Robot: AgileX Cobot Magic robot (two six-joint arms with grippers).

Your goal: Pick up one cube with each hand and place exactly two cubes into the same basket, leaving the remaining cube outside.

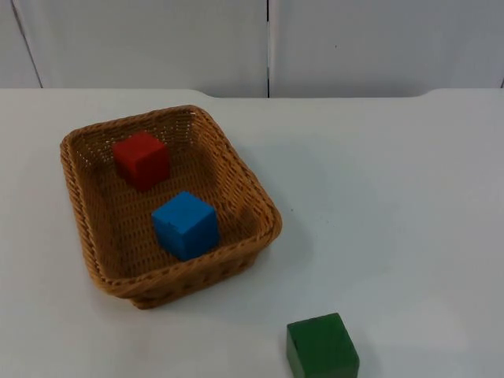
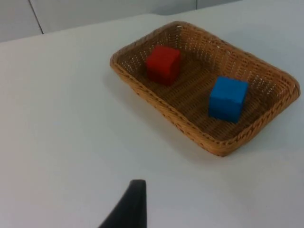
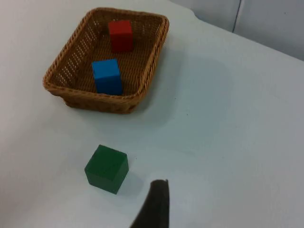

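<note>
Cubes are sitting where the task wants them, as I am judging it: the red wooden cube and the blue wooden cube are both lying inside the brown woven wicker basket, apart from each other, the red one toward the far end, the blue one toward the near end; the green wooden cube is resting outside on the white tabletop, near the basket's near corner but not touching it.

I am holding both arms back, waiting; my left claw is looking across bare tabletop toward the basket's long side, well apart from it; my right claw is hanging just beside the green cube, so my right arm is the nearer one to it; I cannot tell whether either claw is open or closed.

The relation that matters now: the green cube is staying outside the rim, so I am judging that no further grasp is called for.
</note>
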